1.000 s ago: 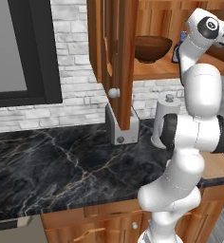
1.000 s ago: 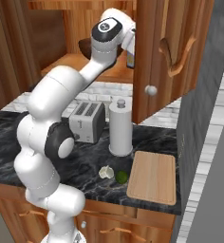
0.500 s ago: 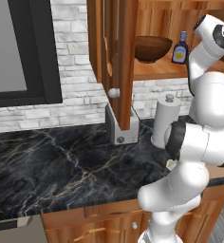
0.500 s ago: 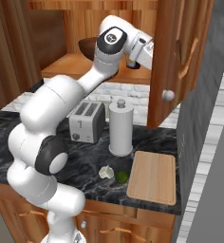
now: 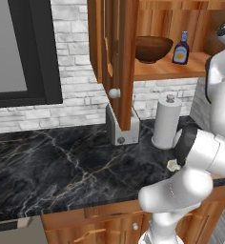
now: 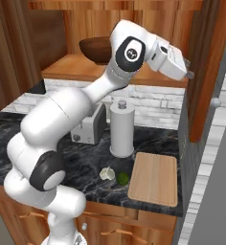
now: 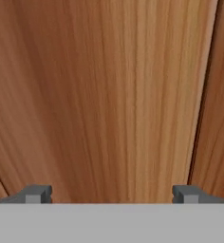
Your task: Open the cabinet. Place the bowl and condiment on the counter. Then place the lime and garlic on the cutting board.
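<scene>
The cabinet stands open, its right door swung wide. On its shelf sit the dark wooden bowl and, to the right of it, the blue-capped condiment. My gripper hovers high beside the right door, open and holding nothing. In the hand view its fingertips stand far apart in front of the door's wood. On the counter the garlic and lime lie side by side, just left of the cutting board.
A paper-towel roll and a toaster stand at the back of the counter under the cabinet. The left door juts out over the toaster. A dark window fills the left wall.
The right cabinet door has swung further open to the right. My hand has followed it rightwards, away from the shelf, and the jaws have widened fully.
</scene>
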{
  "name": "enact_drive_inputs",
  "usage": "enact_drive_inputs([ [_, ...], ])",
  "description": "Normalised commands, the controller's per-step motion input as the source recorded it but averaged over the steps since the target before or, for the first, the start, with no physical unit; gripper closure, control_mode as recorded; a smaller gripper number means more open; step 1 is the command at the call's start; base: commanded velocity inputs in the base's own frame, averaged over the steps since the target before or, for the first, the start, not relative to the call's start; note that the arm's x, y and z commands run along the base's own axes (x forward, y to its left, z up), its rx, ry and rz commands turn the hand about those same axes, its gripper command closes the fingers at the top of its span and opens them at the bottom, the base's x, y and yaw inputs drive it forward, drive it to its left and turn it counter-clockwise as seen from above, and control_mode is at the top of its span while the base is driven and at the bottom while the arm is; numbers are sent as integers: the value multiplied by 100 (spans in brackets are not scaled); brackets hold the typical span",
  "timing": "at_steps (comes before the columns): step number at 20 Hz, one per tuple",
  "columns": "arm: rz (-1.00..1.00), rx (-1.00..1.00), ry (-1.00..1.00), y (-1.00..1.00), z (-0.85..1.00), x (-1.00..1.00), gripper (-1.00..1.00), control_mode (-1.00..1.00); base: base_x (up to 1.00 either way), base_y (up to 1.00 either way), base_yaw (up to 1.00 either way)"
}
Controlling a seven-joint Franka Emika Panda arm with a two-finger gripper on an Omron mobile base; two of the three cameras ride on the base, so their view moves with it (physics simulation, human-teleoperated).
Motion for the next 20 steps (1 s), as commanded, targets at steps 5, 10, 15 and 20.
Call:
enact_drive_inputs([
  [5,20,2,-13,-14,-9,6,-100,-100,0,0,0],
  [10,13,0,-15,75,-20,-3,-100,-100,0,0,0],
  [15,13,-1,-16,96,-23,-14,-100,-100,0,0,0],
  [20,25,1,-2,60,-17,-20,-100,-100,0,0,0],
])
